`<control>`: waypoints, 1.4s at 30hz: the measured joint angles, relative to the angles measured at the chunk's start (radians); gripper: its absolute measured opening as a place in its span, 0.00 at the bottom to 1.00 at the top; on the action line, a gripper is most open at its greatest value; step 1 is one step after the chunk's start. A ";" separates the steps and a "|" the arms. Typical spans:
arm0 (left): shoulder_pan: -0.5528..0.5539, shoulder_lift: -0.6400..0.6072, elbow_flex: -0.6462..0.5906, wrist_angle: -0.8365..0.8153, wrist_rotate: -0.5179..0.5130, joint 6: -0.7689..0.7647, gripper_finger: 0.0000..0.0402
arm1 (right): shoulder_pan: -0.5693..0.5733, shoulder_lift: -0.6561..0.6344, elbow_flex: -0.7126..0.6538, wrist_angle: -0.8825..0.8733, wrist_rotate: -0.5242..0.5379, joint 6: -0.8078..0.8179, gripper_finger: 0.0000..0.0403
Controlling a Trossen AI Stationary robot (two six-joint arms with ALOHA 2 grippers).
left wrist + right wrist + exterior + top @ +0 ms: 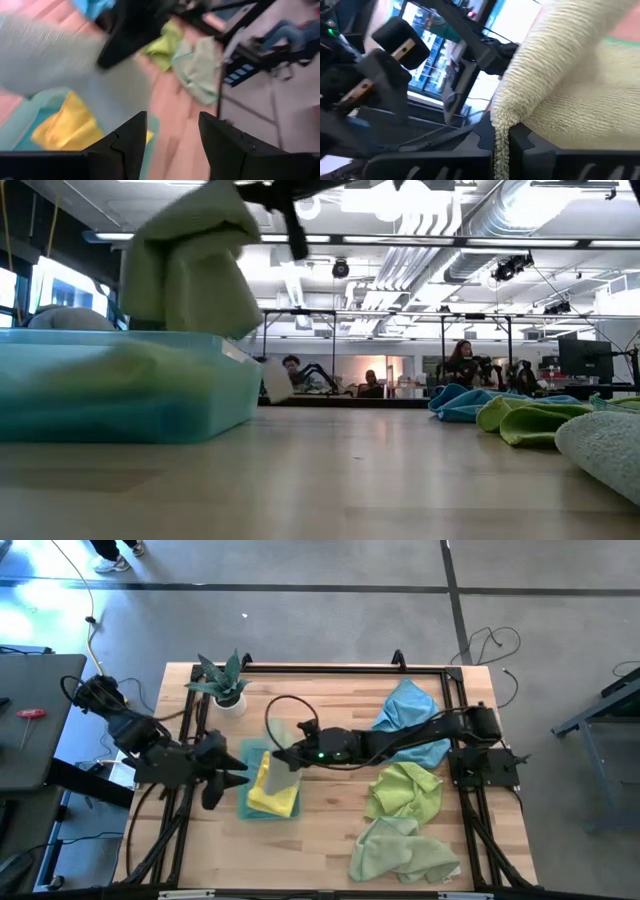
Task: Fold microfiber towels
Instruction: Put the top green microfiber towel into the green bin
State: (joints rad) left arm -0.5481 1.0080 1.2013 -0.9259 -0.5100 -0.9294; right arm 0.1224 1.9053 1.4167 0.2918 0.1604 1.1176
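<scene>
We see the right gripper reaching across the table toward its left side, its jaws clamped on a pale green towel that hangs above the teal bin — a yellow towel inside — near the left edge; held high, we judge, so the cloth drapes free before being laid down. The left gripper moves high up beside the bin, fingers parted and empty, probably placed to catch a corner. Unfolded towels remain on the right half: blue toward the far edge, lime mid-table, and a pale one at the near edge.
</scene>
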 joint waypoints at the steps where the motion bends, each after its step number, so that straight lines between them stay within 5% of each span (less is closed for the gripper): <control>1: -0.005 -0.007 0.011 0.006 -0.001 0.011 0.42 | 0.003 0.021 0.031 -0.003 0.000 0.000 0.00; 16: -0.106 -0.090 0.038 -0.071 -0.029 0.072 0.42 | 0.004 0.249 0.376 -0.088 0.018 -0.018 0.00; 31: -0.143 -0.093 0.038 -0.081 -0.047 0.085 0.42 | 0.005 0.309 0.402 0.030 -0.014 0.000 0.00; 42: -0.142 -0.092 0.038 -0.081 -0.067 0.095 0.42 | 0.022 0.309 0.402 -0.338 -0.036 0.033 0.00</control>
State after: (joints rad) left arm -0.6903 0.9157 1.2388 -1.0073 -0.5772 -0.8341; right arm 0.1446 2.2143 1.8187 -0.0459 0.1243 1.1510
